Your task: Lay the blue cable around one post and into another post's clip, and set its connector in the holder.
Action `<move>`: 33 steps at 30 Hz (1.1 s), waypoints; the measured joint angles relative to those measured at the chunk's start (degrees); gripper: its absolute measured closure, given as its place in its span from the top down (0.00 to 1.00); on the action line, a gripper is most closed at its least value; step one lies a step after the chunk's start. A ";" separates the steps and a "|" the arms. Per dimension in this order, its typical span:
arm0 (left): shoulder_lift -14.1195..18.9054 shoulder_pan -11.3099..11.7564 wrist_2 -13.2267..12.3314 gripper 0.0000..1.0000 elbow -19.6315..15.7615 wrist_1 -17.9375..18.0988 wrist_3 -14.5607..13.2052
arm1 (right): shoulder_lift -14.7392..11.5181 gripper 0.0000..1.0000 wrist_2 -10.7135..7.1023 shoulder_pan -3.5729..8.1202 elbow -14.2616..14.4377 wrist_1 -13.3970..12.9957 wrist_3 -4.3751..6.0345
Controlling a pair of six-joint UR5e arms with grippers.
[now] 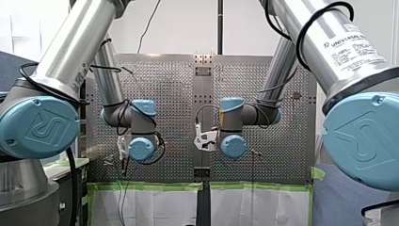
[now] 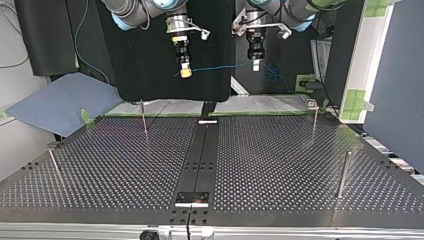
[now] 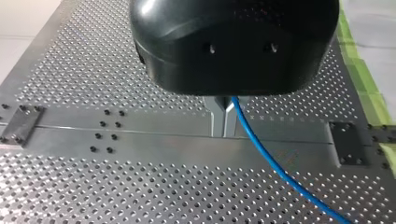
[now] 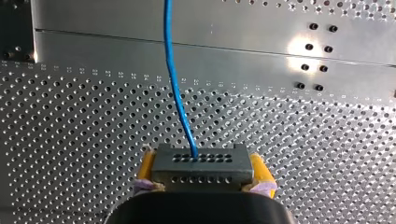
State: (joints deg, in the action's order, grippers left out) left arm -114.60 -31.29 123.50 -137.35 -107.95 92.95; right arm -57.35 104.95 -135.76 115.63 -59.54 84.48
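One connector [image 4: 201,164] within right pincer [image 4: 201,174]

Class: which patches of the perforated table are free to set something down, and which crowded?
Free: perforated metal table between the thin post at the top view's left and the dark centre strip, and between that strip and the thick steel post. Crowded: above the far edge, where my left gripper holds the thin blue cable, my right gripper its grey connector.
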 joint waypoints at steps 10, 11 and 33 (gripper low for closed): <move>-4.13 0.07 0.11 0.01 -0.34 2.57 -0.14 | 3.84 0.00 -0.17 -0.25 -0.86 3.09 0.00; -4.29 0.07 0.11 0.01 -0.34 2.59 -0.14 | 4.19 0.00 -0.17 -0.25 -0.86 3.18 0.00; -4.61 0.07 0.12 0.01 -0.36 2.65 -0.14 | 5.09 0.00 -0.17 -0.26 -0.88 3.37 0.00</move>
State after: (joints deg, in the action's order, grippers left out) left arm -119.21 -31.22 123.61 -137.71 -105.30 92.81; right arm -52.26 104.77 -136.01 114.75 -56.17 84.48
